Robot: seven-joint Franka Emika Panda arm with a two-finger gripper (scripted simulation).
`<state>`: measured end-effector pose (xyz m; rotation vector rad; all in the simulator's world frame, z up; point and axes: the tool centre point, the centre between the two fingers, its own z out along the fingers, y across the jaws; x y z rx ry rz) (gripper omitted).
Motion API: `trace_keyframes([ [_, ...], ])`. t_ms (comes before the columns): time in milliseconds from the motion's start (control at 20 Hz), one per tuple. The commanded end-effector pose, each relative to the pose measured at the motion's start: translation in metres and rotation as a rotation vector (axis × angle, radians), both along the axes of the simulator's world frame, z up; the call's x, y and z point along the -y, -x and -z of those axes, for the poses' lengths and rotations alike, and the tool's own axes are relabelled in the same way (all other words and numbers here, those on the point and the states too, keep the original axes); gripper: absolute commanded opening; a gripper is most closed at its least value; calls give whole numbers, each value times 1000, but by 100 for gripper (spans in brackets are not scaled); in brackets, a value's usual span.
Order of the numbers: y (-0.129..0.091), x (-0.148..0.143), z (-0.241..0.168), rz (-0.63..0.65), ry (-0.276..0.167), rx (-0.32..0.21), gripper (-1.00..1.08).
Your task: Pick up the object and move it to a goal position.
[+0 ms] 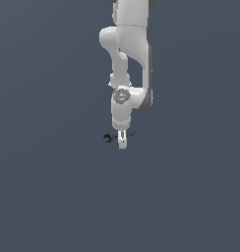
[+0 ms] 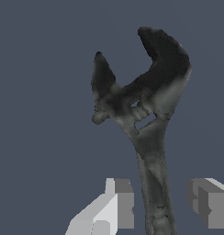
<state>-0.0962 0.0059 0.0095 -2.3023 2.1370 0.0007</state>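
Note:
The object is a dark adjustable wrench with a claw-like open head. In the exterior view the object lies flat on the grey surface, its jagged head toward the exterior view's left. My gripper is lowered straight over its middle. In the wrist view my gripper straddles the handle, with one white finger on each side. A small gap shows between each finger and the handle, so the gripper is open and holds nothing. The handle's far end is out of the wrist view.
A plain grey-blue floor extends all around. The white arm rises above the gripper toward the top of the exterior view. No other objects or goal marker show.

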Motion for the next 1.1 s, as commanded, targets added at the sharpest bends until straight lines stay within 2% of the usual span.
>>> trace_keyframes([
  [0,0,-1,0,-1,0,0,-100],
  [500,-11,2,-25,0,0,0,-100],
  [1050,-48,13,-107,0,3,-1,-100],
])
